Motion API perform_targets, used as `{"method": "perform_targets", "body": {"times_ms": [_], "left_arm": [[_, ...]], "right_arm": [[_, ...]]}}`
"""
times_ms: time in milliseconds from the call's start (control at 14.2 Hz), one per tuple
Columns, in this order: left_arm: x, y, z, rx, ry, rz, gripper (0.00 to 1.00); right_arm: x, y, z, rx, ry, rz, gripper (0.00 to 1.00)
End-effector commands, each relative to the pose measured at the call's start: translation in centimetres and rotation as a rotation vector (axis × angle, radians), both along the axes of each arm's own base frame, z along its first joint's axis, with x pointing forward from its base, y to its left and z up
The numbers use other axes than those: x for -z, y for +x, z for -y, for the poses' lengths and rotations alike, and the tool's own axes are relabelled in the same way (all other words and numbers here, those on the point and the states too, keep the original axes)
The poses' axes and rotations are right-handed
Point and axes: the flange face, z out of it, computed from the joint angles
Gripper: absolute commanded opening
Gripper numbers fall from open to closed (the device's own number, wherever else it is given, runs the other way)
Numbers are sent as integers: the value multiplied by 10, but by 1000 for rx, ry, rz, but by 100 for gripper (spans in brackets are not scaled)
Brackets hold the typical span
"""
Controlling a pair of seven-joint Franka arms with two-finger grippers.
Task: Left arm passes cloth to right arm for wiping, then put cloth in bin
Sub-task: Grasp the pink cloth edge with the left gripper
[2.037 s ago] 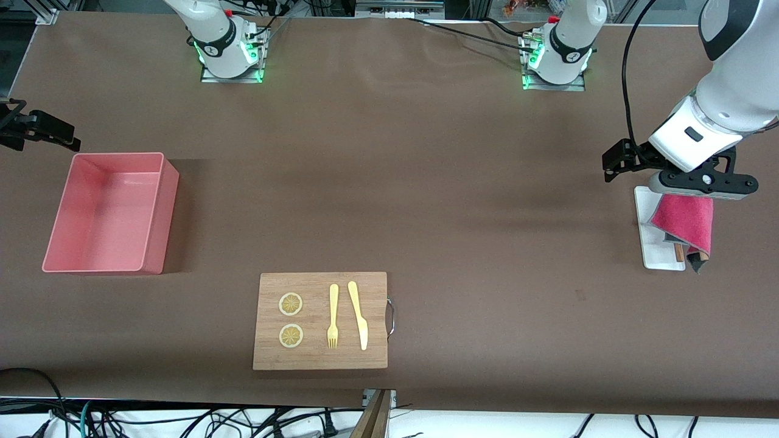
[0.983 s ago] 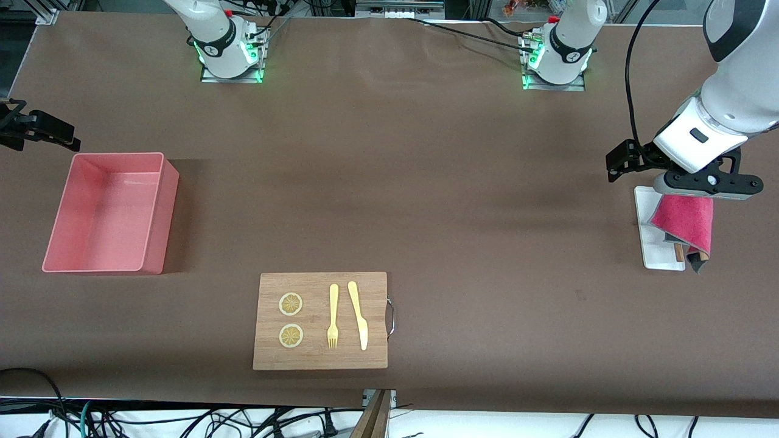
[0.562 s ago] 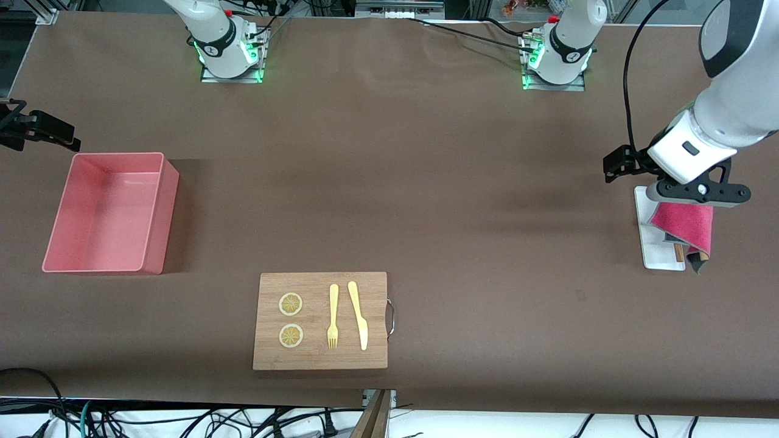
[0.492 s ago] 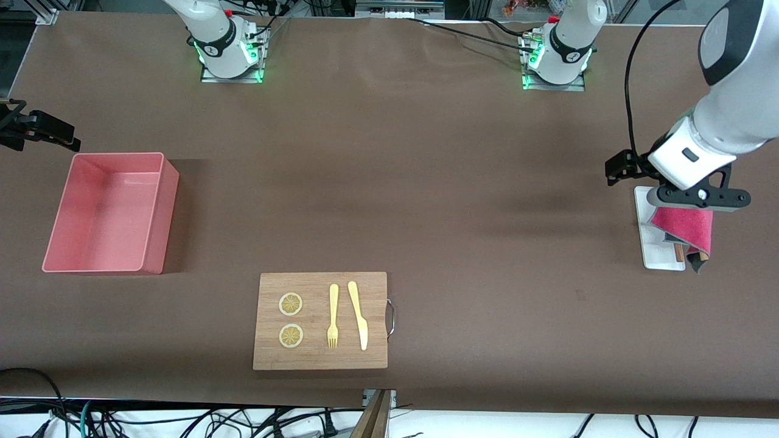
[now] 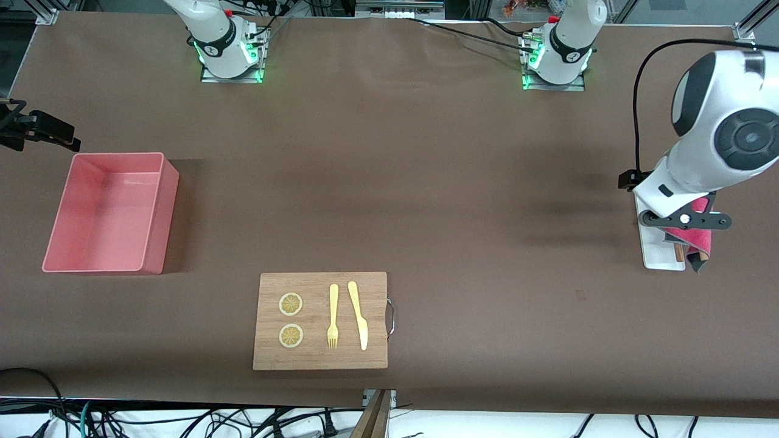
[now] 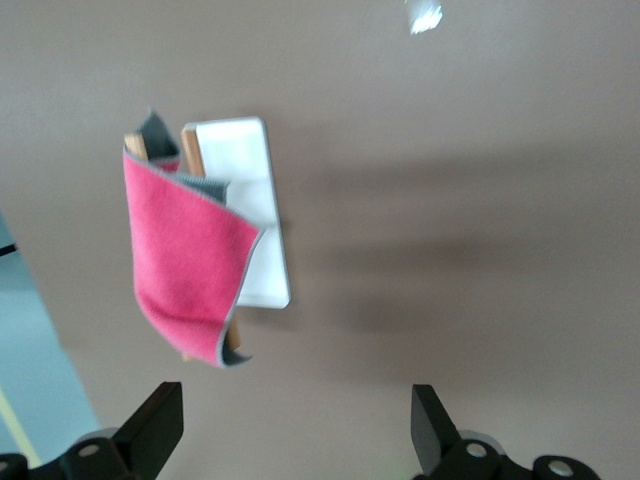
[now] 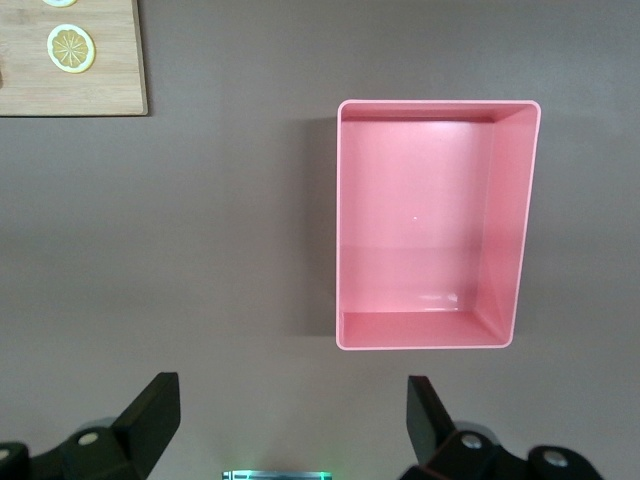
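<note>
From the front, the left gripper (image 5: pixel 686 220) hangs over the cloth (image 5: pixel 697 238), which is draped on the white tray (image 5: pixel 652 252) at the left arm's end; the right gripper (image 5: pixel 42 131) waits by the bin (image 5: pixel 155 210). The left wrist view shows spread, empty fingers (image 6: pixel 150 432), so I judge it should centre on the raised fold before pinching. The right wrist view shows its fingers (image 7: pixel 150 415) parted over bare table near the bin.

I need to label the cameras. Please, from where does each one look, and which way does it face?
Front view: high, across the table from the bases, looking down on the bin, board, both arms.
Left wrist view: on the left arm, looking down at the cloth on the tray; left gripper open.
Right wrist view: on the right arm, looking down at the bin; right gripper open.
Shared: bin, cloth appear in front view too.
</note>
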Motion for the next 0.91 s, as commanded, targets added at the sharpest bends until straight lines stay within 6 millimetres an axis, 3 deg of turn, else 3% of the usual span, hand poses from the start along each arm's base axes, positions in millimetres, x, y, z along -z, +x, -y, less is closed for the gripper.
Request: {"method": "perform_targets", "body": {"times_ms": [0, 281, 492, 843], "left_arm": [[26, -30, -24, 24, 63, -34, 100], [63, -83, -90, -38, 46, 61, 100], [85, -97, -132, -120, 33, 92, 100], [125, -116, -145, -210, 20, 124, 100]], "right_arm": [[-4, 2, 0, -3, 16, 16, 100], [-1, 4, -2, -6, 18, 13, 100], [-1, 4, -3, -7, 18, 13, 100], [0, 6, -2, -4, 17, 17, 100]]}}
